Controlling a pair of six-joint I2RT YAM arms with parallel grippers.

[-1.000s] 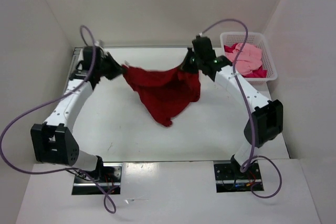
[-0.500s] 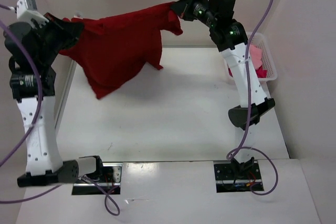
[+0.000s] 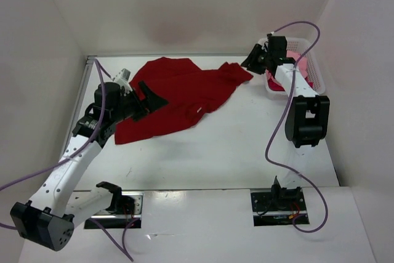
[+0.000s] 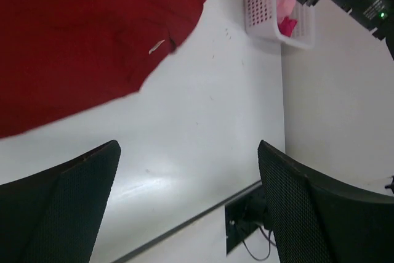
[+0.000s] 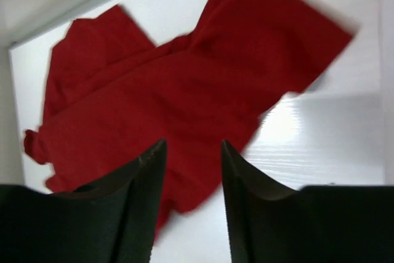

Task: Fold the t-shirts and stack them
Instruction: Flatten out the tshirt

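Nearest, at the left of the top view, the left gripper (image 3: 148, 100) is now being held wide open over the shirt's edge, with nothing between its fingers. A moment ago it was shut on the cloth. Just past it, the dark red t-shirt (image 3: 178, 90), which was being stretched high in the air, is now lying spread on the table (image 3: 215, 152) in the upper middle, a bit rumpled. Farther back, at the upper right, the right gripper (image 3: 252, 63) is being opened too, and nothing is being held in it. Behind it, a pink t-shirt (image 3: 300, 60) is waiting in the basket (image 3: 306, 42). Folding is likely being started next.
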